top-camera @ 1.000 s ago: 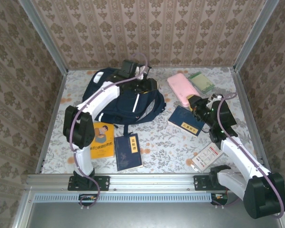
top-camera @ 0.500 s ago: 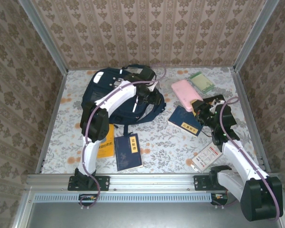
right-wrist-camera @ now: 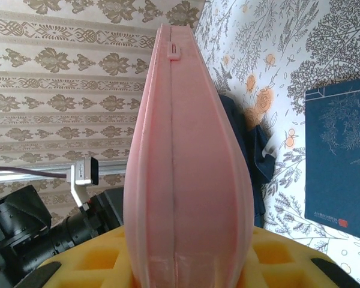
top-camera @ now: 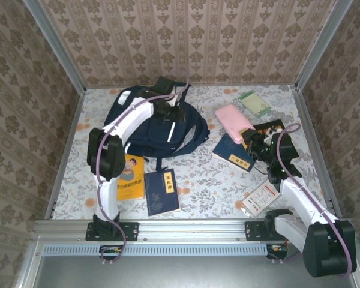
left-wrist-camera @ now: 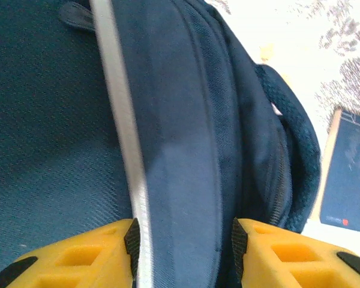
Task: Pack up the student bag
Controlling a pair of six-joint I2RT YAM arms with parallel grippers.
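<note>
Back-left of table (top-camera: 211, 180) | student bag (top-camera: 189, 137) navy, white-striped (rumpled) | left gripper (left-wrist-camera: 185, 237) part open above it | right gripper (right-wrist-camera: 189, 252) clamping pink case (right-wrist-camera: 186, 150)

Slumped navy student bag (top-camera: 189, 135), white-striped

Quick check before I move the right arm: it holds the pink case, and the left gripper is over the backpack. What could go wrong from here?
1. The left gripper pinches just a fold of the backpack; the fabric could slip free.
2. The right gripper holds the pink case by one end, so it could tilt or drop.
3. The left arm lies across the backpack, in the case's likely path; the arms could collide.
</note>
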